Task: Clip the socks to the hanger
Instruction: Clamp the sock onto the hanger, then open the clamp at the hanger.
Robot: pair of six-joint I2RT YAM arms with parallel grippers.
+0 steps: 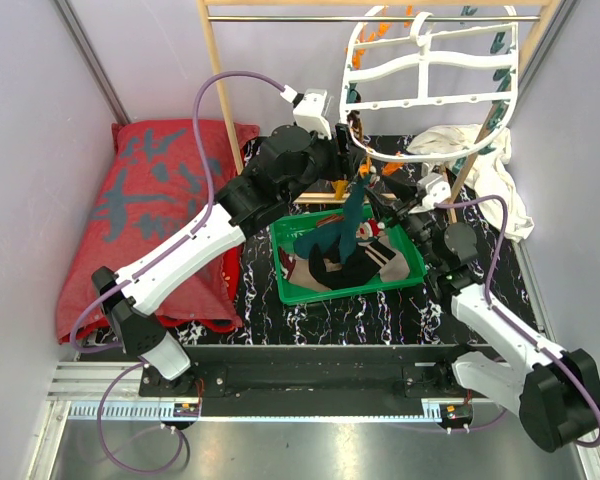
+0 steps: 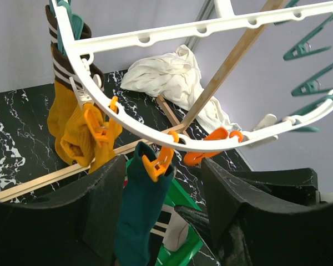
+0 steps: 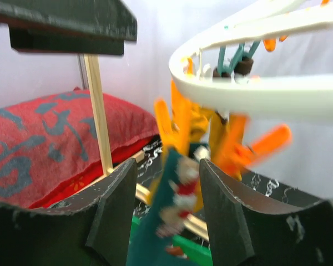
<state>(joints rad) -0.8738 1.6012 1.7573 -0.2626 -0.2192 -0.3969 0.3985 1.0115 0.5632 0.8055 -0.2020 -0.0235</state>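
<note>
teal sock (image 2: pixel 136 205) pegged on the hanger (image 2: pixel 211 27), at its 7 o'clock rim
left gripper (image 2: pixel 164 166) and right gripper (image 3: pixel 167 166) both released, flanking the hanging sock; other socks (image 1: pixel 350 265) in the green tray (image 1: pixel 410 275).

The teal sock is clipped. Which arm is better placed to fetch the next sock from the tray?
Right, probably: the right gripper is open over the far edge of the green tray; the left gripper is farther back by the hanger.
</note>
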